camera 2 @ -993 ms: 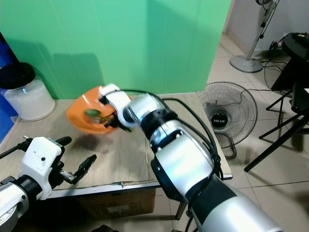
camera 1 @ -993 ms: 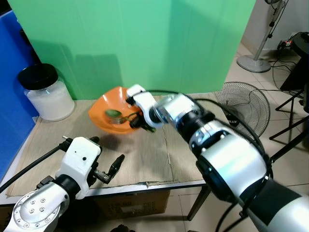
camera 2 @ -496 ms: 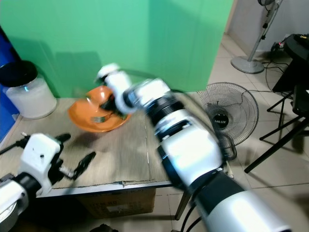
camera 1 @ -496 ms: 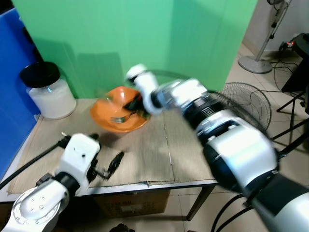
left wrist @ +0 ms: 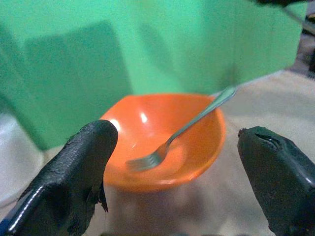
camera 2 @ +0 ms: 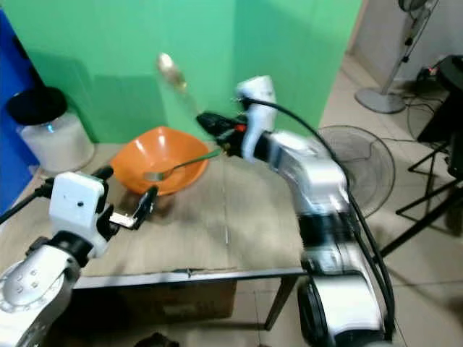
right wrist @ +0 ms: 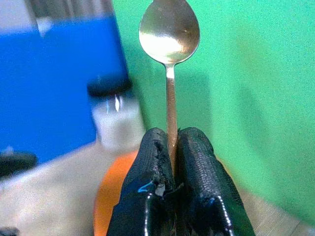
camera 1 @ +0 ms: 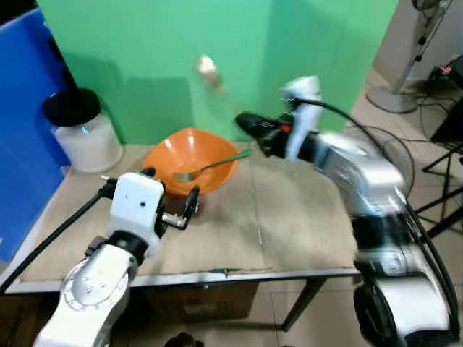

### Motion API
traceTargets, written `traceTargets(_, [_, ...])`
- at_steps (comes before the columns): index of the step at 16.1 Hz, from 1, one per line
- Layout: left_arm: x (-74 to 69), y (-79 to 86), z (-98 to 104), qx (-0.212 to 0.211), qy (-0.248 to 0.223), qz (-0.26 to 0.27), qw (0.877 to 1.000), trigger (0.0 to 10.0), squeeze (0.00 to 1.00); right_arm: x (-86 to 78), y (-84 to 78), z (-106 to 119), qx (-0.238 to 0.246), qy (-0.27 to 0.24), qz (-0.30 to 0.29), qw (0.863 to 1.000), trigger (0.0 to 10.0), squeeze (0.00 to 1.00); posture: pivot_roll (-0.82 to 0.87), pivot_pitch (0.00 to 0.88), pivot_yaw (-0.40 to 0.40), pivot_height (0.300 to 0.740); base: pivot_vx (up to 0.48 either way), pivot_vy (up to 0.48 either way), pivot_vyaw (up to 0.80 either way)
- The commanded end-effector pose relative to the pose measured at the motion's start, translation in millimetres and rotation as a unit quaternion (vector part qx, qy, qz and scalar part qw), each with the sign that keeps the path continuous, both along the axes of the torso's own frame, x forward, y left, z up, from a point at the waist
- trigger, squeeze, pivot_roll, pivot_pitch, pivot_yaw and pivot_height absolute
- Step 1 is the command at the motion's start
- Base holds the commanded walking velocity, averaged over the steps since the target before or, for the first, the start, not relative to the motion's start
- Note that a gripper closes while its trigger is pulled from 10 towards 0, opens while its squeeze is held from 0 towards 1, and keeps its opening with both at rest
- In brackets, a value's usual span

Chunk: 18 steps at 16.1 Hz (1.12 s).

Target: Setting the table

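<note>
An orange bowl (camera 1: 189, 157) sits on the tabletop with a metal fork (camera 1: 210, 166) lying in it, handle resting over the rim. My right gripper (camera 1: 246, 123) is held in the air above and to the right of the bowl, shut on the handle of a metal spoon (camera 1: 210, 72) whose bowl end points up and away; the right wrist view shows the spoon (right wrist: 169, 34) upright between the closed fingers (right wrist: 157, 182). My left gripper (camera 1: 168, 196) hovers open just in front of the orange bowl (left wrist: 165, 140), with nothing between its fingers.
A clear jar with a black lid (camera 1: 82, 130) stands at the table's back left. A green screen (camera 1: 181, 50) rises behind the table and a blue panel (camera 1: 22, 108) to the left. A floor fan (camera 2: 365, 163) stands right of the table.
The bowl has stayed in place on the table. My right gripper has left the bowl and risen to the right with a spoon. My left gripper has moved up to the bowl.
</note>
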<state>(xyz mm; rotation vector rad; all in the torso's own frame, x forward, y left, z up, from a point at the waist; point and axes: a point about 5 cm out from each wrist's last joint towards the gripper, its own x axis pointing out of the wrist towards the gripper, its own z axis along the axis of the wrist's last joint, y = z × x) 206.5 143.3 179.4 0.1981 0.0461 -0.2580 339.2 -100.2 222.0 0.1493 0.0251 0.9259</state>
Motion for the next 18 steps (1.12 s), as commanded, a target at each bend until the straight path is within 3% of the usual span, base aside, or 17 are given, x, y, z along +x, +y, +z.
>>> traceTargets(1, [0.6,-2.8,0.6,-0.004,-0.007,0.009,1.000,10.0,0.00,-14.7,-10.4,14.9,0.026,-0.035,-0.020,0.999,10.0,0.00,0.02,0.000,0.037,0.740,0.000,0.000,0.00])
traceTargets(4, [-1.5,-7.2,-1.3,-0.008,-0.019,0.035,0.999,10.0,0.00,-52.7,-40.4,-11.8,-0.057,-0.051,-0.127,0.989,10.0,0.00,-0.01,0.000,0.016,0.740,0.000,0.000,-0.16])
traceTargets(6, [-1.5,-0.3,-3.0,0.003,-0.029,0.076,0.997,10.0,0.00,-75.9,-51.5,-20.7,-0.051,-0.041,-0.193,0.979,10.0,0.00,-0.03,0.000,0.019,0.740,0.000,0.000,-0.80])
traceTargets(8, [-2.9,0.4,-9.0,0.019,-0.022,0.084,0.996,10.0,0.00,-89.1,-52.1,-30.9,-0.061,-0.030,-0.229,0.971,10.0,0.00,-0.03,0.000,0.041,0.740,0.000,0.000,-0.80])
traceTargets(9, [-4.1,-0.7,-11.2,0.032,-0.020,0.073,0.997,10.0,0.00,-90.3,-51.8,-39.8,-0.082,-0.026,-0.241,0.967,10.0,0.00,-0.04,0.000,0.043,0.740,0.000,0.000,-0.80])
traceTargets(11, [-4.7,-1.0,-12.9,0.030,-0.022,0.076,0.996,10.0,0.00,-91.5,-54.1,-44.1,-0.048,0.004,-0.281,0.959,10.0,0.00,-0.04,0.000,0.043,0.740,0.000,0.000,-0.80])
traceTargets(18, [-7.3,3.9,-10.9,0.009,-0.031,0.096,0.995,10.0,0.00,-91.7,-46.7,-36.2,-0.046,-0.021,-0.281,0.959,10.0,0.00,-0.02,0.000,0.022,0.740,0.000,0.000,-0.80])
